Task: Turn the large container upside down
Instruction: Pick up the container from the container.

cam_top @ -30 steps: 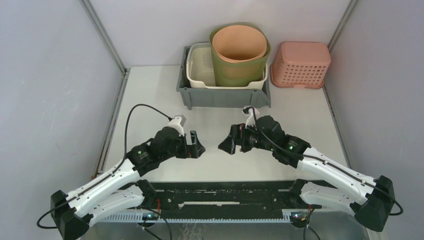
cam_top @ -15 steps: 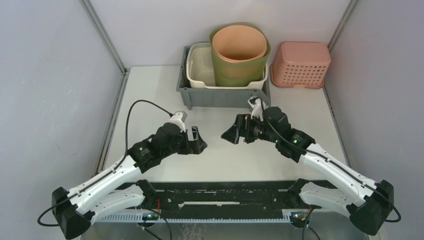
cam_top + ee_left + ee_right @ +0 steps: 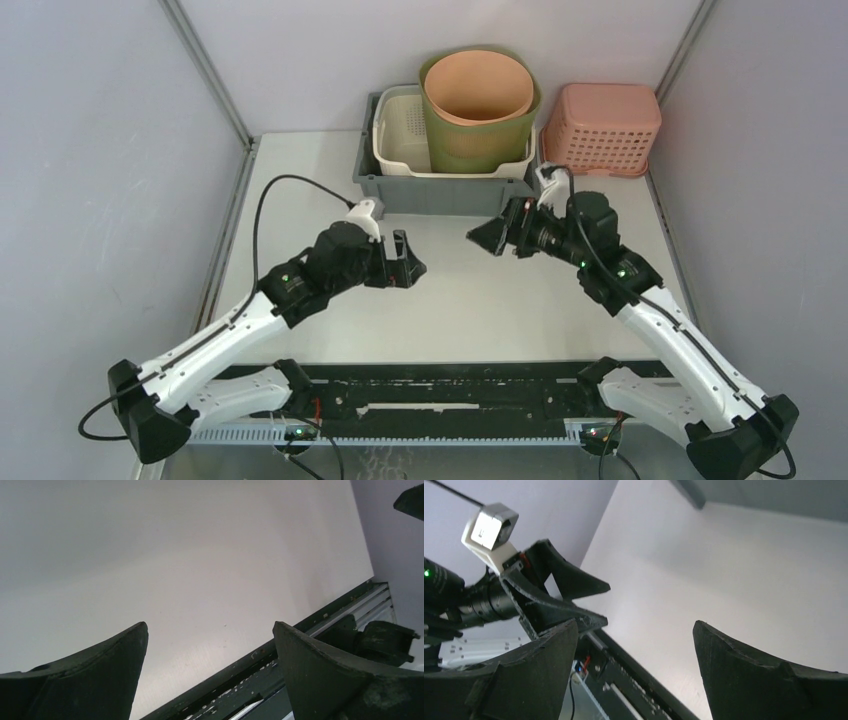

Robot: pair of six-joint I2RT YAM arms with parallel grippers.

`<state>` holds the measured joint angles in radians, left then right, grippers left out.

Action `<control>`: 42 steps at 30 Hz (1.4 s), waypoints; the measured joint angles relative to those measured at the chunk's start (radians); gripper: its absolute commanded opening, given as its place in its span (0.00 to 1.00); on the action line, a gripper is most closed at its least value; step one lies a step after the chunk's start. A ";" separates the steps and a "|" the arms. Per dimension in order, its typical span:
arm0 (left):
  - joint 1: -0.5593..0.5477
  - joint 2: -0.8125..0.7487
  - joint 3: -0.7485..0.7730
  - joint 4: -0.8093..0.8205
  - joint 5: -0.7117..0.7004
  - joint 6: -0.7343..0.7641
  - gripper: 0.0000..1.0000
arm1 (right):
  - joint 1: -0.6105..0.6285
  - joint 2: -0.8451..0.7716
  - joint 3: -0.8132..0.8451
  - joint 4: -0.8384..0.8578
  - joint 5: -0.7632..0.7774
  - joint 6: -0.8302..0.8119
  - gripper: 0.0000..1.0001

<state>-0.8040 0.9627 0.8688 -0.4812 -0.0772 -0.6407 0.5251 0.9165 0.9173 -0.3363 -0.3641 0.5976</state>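
The large container is a green bucket [image 3: 478,120] with a tan inside, standing upright, mouth up, in a grey bin [image 3: 440,192] at the back of the table. My left gripper [image 3: 403,260] is open and empty above the table, in front of the bin's left part. My right gripper [image 3: 492,235] is open and empty, just in front of the bin's right front wall. In the left wrist view the open gripper [image 3: 210,630] frames bare table. The right wrist view shows the open gripper [image 3: 636,627], the left gripper [image 3: 559,597] and a corner of the bin [image 3: 689,492].
A cream perforated tub [image 3: 400,135] sits in the bin around the bucket. A pink basket [image 3: 602,128] lies upside down at the back right. The black rail [image 3: 450,385] runs along the near edge. Grey walls close in both sides.
Both arms have moved away from me towards the bin, the right one further back and to the right. Both grippers stay open. The bucket has not moved.
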 measured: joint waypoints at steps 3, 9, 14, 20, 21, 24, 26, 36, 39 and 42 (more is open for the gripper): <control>0.004 0.047 0.090 0.000 0.000 0.026 1.00 | -0.014 0.035 0.091 -0.018 0.048 -0.029 0.88; 0.027 0.117 0.230 0.000 -0.019 0.066 1.00 | -0.038 0.104 0.241 -0.049 0.201 -0.086 0.86; 0.068 0.117 0.246 0.000 -0.041 0.073 1.00 | -0.113 0.169 0.307 -0.048 0.321 -0.121 0.87; 0.080 0.116 0.246 -0.002 -0.048 0.073 1.00 | -0.240 0.305 0.417 -0.015 0.364 -0.121 0.86; 0.080 0.113 0.245 -0.002 -0.048 0.072 1.00 | -0.260 0.341 0.449 -0.006 0.367 -0.121 0.87; 0.080 0.095 0.243 -0.009 -0.050 0.072 1.00 | -0.297 0.431 0.534 0.004 0.367 -0.126 0.90; 0.080 0.077 0.240 -0.011 -0.052 0.072 1.00 | -0.317 0.500 0.606 0.003 0.365 -0.137 0.92; 0.080 0.034 0.192 -0.037 -0.051 0.064 1.00 | -0.361 0.855 1.033 -0.154 0.348 -0.195 0.96; 0.080 0.034 0.185 -0.048 -0.051 0.064 1.00 | -0.362 0.946 1.125 -0.225 0.340 -0.195 0.96; 0.080 0.034 0.183 -0.052 -0.051 0.064 1.00 | -0.360 1.018 1.176 -0.291 0.333 -0.189 0.96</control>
<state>-0.7238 0.9962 1.0515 -0.5331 -0.1287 -0.5762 0.1646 1.9347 2.0937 -0.6270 -0.0315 0.4084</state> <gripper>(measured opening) 0.998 0.964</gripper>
